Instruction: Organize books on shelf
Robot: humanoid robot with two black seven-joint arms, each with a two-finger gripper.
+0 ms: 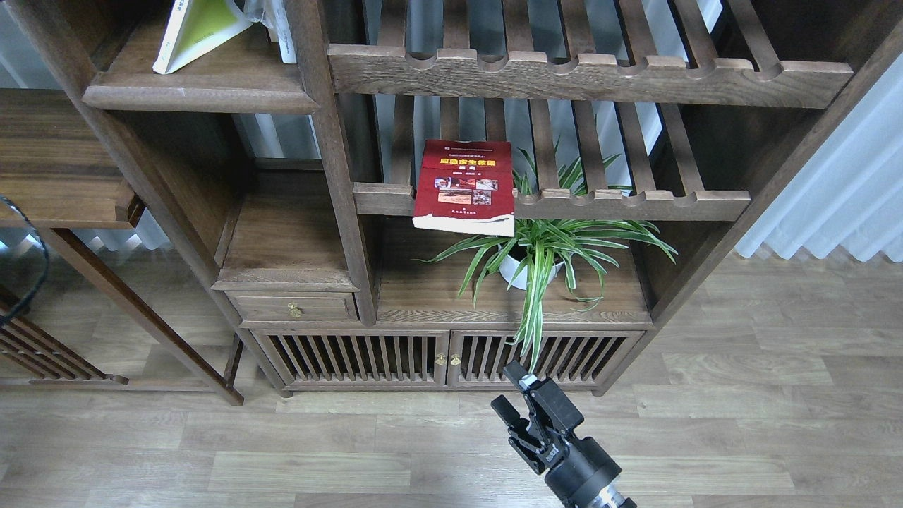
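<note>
Red book left to shelve, arm not on it yet

The dark red book lies flat on the lower slatted rack, front edge overhanging, just left of the spider plant. The yellow-green book leans on the solid shelf up top-left. Right end effector hangs low over the floor, fingers apart, empty. Looks like the reach phase; next it'd need to rise and clamp that overhanging edge. Left arm isn't visible.

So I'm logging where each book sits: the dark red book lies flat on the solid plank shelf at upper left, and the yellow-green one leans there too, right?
Not quite. The head view shows the dark red book on the slatted rack in the middle bay, overhanging its front rail above the plant. The yellow-green book does lean on the upper-left plank shelf.
</note>
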